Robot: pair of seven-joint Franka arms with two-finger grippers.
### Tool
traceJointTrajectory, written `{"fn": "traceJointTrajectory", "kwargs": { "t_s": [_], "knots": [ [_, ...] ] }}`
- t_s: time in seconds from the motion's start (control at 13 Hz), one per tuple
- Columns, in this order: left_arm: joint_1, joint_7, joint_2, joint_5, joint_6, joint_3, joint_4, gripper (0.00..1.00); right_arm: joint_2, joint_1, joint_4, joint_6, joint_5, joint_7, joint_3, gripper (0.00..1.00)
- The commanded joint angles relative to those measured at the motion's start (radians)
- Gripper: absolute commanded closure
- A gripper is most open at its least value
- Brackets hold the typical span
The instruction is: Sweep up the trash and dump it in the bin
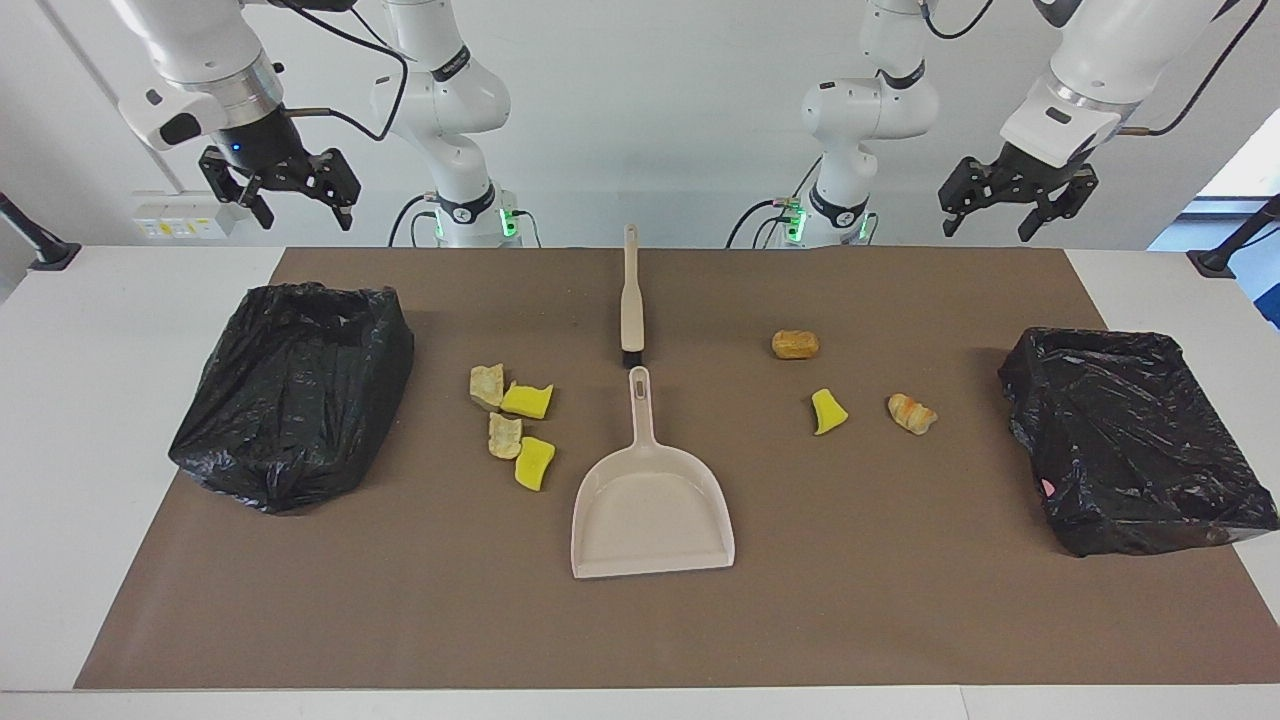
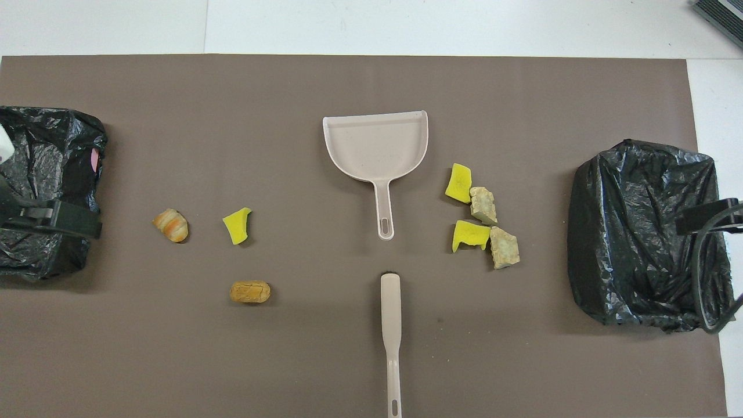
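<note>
Both tools, left (image 1: pixel 1015 195) and right (image 1: pixel 283 190), hung released above the desk (image 1: pixel 120 400); the brush (image 1: pixel 631 300) wanted a mid-handle grip, the dustpan (image 1: pixel 650 500) steadying beside the trash (image 1: pixel 513 425).

White bench (image 1: pixel 120 420) w/ brown mat (image 1: pixel 900 600) over most of it. Plain white wall (image 1: pixel 660 120) at 12 o'clock. Wall socket strip (image 1: pixel 175 226) approx 10 o'clock. Black clamp posts (image 1: pixel 35 245) at bench corners, 10 & 2. Bright daylight opening (image 1: pixel 1240 170) at 2 o'clock.
</note>
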Motion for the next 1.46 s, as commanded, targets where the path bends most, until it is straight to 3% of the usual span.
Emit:
{"fn": "traceJointTrajectory", "kwargs": {
  "t_s": [0.0,0.54,0.92,1.23,1.39],
  "knots": [
    [-0.012,-0.033,-0.054,0.007,0.048,-0.049,-0.092,0.00,-0.030,-0.012,-0.038,0.019,-0.010,-0.028,0.005,0.00],
    [-0.012,-0.228,-0.072,-0.034,0.203,-0.279,-0.264,0.00,-0.030,-0.018,-0.040,0.013,-0.010,-0.028,0.005,0.00],
    [-0.012,-0.313,-0.071,-0.071,0.282,-0.357,-0.314,0.00,-0.012,0.000,-0.086,0.017,-0.013,0.048,0.012,0.00],
    [-0.012,-0.366,-0.069,-0.089,0.321,-0.409,-0.342,0.00,0.124,0.037,-0.032,0.195,0.008,0.119,0.022,0.00],
    [-0.012,-0.417,-0.066,-0.094,0.348,-0.460,-0.368,0.00,0.233,0.046,0.020,0.240,0.008,0.127,0.031,0.00]
  ]
}}
